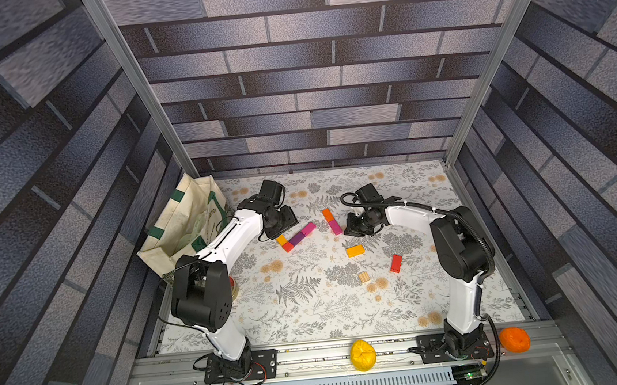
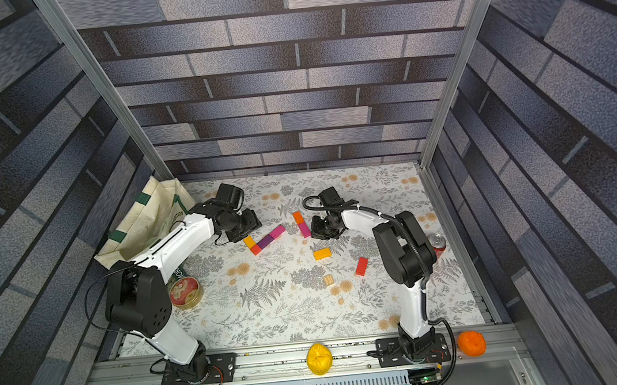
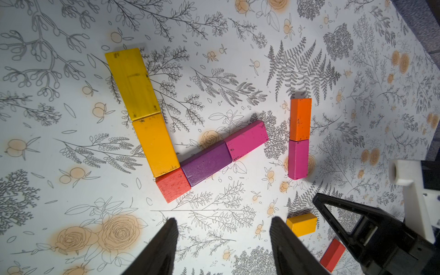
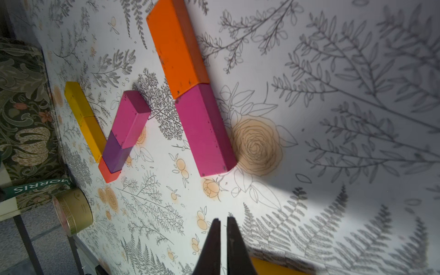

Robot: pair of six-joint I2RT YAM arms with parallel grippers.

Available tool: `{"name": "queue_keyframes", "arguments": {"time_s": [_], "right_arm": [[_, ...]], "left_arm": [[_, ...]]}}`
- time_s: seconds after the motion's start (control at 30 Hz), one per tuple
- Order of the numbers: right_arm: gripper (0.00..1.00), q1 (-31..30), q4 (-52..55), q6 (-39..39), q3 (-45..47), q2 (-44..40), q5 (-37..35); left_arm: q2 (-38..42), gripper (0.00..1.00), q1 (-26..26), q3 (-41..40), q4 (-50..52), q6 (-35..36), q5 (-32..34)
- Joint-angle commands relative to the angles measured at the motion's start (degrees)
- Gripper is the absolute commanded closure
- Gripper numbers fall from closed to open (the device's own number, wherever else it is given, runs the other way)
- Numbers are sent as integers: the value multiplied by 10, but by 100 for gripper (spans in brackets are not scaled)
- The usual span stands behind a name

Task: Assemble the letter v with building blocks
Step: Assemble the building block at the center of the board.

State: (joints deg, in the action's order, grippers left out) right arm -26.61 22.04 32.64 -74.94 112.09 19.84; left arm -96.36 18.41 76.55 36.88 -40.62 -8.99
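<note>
The letter v is a partial shape. A yellow block (image 3: pixel 133 83) and an amber block (image 3: pixel 156 145) run down to a red block (image 3: pixel 173 184) at the corner. A purple block (image 3: pixel 206 163) and a magenta block (image 3: pixel 246 140) lead away from it. An orange block (image 4: pixel 177 47) and a second magenta block (image 4: pixel 204 129) lie end to end, a short gap from that arm. Loose on the mat are an amber block (image 1: pixel 355 250), a red block (image 1: pixel 396 263) and a wood cube (image 1: pixel 364 277). My left gripper (image 3: pixel 223 220) hovers open and empty near the red corner. My right gripper (image 4: pixel 223 219) is shut on nothing, just short of the second magenta block's end.
A cream tote bag (image 1: pixel 184 227) slumps at the left wall, with a round tin (image 2: pixel 184 292) beside the left arm. A red soda can (image 2: pixel 437 243) stands behind the right arm. A yellow lump (image 1: pixel 363 354) and an orange lump (image 1: pixel 515 340) rest on the front rail.
</note>
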Motion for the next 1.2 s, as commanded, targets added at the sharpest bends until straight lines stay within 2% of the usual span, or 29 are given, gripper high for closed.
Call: {"name": "queue_keyframes", "arguments": {"time_s": [0.0,0.83,1.17], "right_arm": [[100,-4,-22,17,9,5,6],[100,-12,-74,60,-4,77,17],[100,-12,-66,69,-21,93,-15]], "left_arm": [[4,36,4,5,9,12,0],[0,36,4,5,13,11,3],[-2,36,4,7,14,10,2]]}}
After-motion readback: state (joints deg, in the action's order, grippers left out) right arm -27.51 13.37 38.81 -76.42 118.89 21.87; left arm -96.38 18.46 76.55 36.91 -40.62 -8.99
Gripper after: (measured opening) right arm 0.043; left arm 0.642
